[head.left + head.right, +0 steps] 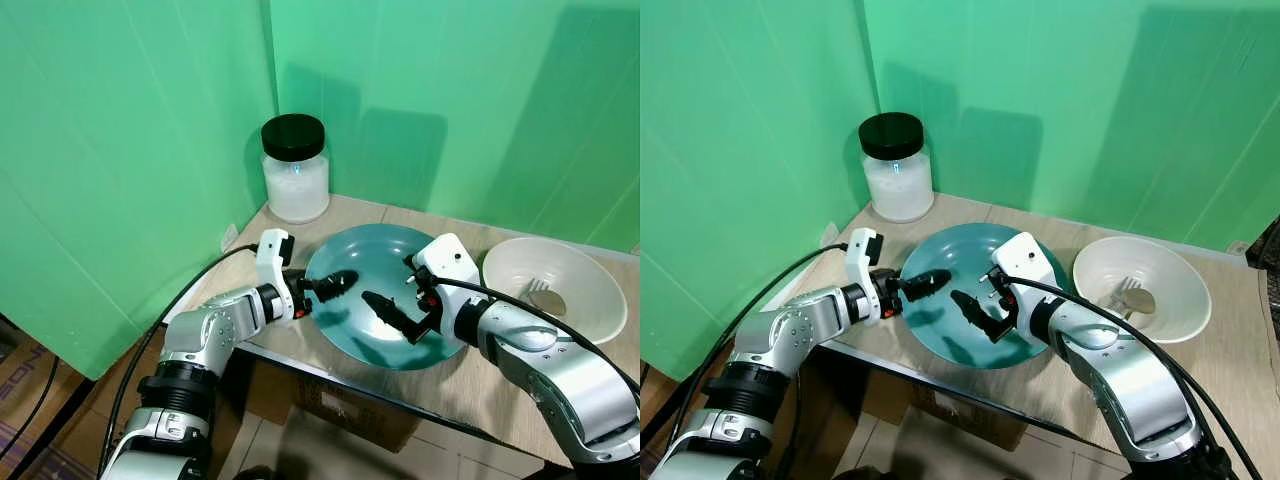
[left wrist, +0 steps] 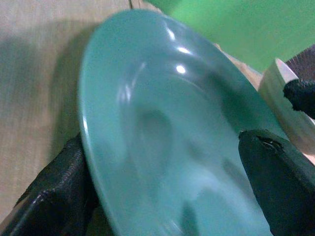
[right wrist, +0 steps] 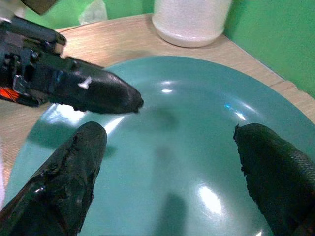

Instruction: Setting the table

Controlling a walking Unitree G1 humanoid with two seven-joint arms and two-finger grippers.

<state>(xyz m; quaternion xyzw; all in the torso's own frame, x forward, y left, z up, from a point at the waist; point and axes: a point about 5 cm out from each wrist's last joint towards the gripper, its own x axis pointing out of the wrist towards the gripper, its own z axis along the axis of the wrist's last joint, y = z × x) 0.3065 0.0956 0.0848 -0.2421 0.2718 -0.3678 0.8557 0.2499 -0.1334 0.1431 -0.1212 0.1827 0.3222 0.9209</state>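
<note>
A teal plate [image 1: 385,262] lies on the wooden table [image 1: 470,375], near its front left corner. My left gripper [image 1: 330,292] stands open at the plate's left rim, one finger [image 2: 275,182] over the dish and the other [image 2: 49,196] outside and below the edge. My right gripper [image 1: 395,318] hovers open just above the plate's middle, empty, its fingers [image 3: 64,182] spread wide and pointing toward the left gripper. In the right wrist view the left finger [image 3: 93,91] reaches in over the plate [image 3: 187,147].
A white bowl [image 1: 500,265] with a metal utensil [image 1: 540,290] inside stands right of the plate. A glass jar [image 1: 294,170] with a black lid sits at the back left corner. Green screens close in behind and to the left. The table's front edge runs just below the plate.
</note>
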